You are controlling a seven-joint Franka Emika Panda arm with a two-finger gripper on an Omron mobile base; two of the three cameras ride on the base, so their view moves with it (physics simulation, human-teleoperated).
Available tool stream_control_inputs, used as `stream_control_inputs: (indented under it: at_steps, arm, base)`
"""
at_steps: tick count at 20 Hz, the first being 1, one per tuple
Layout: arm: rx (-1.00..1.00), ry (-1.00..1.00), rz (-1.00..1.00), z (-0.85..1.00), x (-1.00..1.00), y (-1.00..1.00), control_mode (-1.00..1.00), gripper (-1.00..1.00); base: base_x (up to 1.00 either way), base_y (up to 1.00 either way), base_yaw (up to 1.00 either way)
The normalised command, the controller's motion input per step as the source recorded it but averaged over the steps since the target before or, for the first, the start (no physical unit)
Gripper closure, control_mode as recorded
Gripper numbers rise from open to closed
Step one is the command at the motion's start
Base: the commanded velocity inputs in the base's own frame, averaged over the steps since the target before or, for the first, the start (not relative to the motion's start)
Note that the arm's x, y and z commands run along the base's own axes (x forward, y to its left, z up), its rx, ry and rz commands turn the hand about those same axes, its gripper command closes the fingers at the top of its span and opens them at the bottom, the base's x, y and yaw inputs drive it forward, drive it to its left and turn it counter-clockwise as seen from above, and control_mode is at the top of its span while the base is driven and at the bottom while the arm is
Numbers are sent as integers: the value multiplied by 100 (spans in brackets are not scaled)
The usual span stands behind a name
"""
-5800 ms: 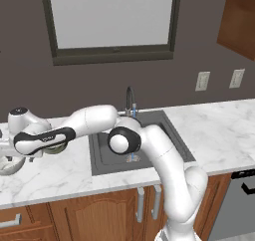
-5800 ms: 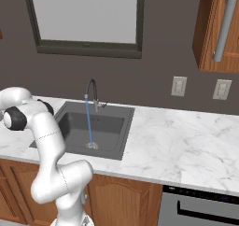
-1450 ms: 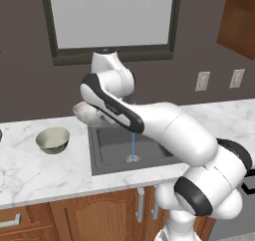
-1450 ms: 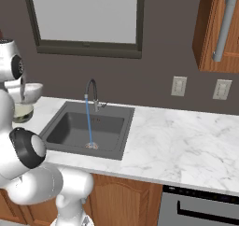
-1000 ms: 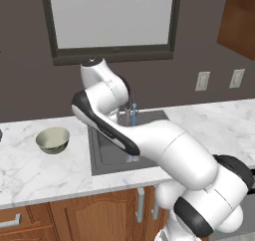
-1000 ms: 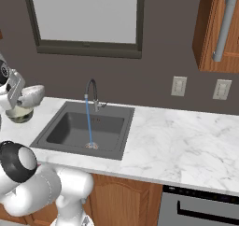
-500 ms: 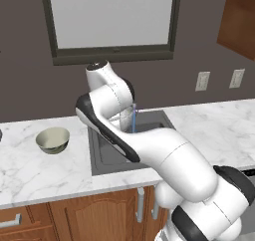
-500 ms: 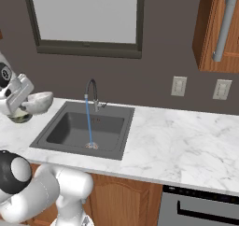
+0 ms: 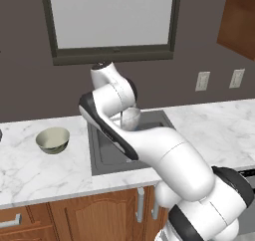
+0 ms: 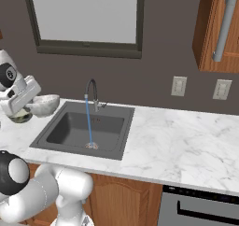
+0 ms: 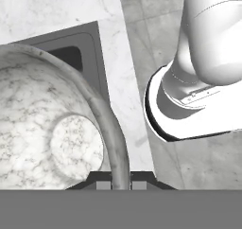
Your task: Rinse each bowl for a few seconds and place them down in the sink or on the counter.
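Observation:
My gripper [image 11: 121, 185] is shut on the rim of the whitish-grey marbled bowl [image 11: 47, 133], whose inside faces the hand camera. In the right base view the gripper [image 10: 33, 100] holds this bowl [image 10: 45, 104] in the air over the left edge of the dark grey sink [image 10: 70, 129]. It is left of the faucet [image 10: 92, 90] and apart from the running water stream [image 10: 88, 122]. From the left base view the marbled bowl [image 9: 130, 118] hangs above the sink [image 9: 104, 153]. The olive-beige bowl [image 9: 52, 139] stands upright on the counter [image 9: 30, 170] left of the sink.
The white marble counter [image 10: 182, 145] stretches wide to the right of the sink. A window sits behind the faucet, with wall outlets [image 10: 178, 86] to its right. My own arm [image 9: 149, 145] crosses in front of the sink in the left base view.
The marbled bowl in my gripper has drifted right and slightly down, from over the left counter to the sink's left edge. The water keeps running. The olive-beige bowl has not moved.

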Motion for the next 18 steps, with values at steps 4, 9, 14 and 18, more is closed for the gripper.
stream_control_inputs:
  at_steps: [4, 9, 14, 18]
  arm:
    - [0, 0, -6, -23, 14, -11, -100, 100]
    - [0, 0, -5, -21, 17, -17, -100, 100]
    - [0, 0, -4, -20, 20, -17, -100, 100]
    - [0, 0, -4, -22, 18, -13, -100, 100]
  base:
    - [0, 0, 0]
    - [0, 0, 0]
    - [0, 0, 0]
    - [0, 0, 0]
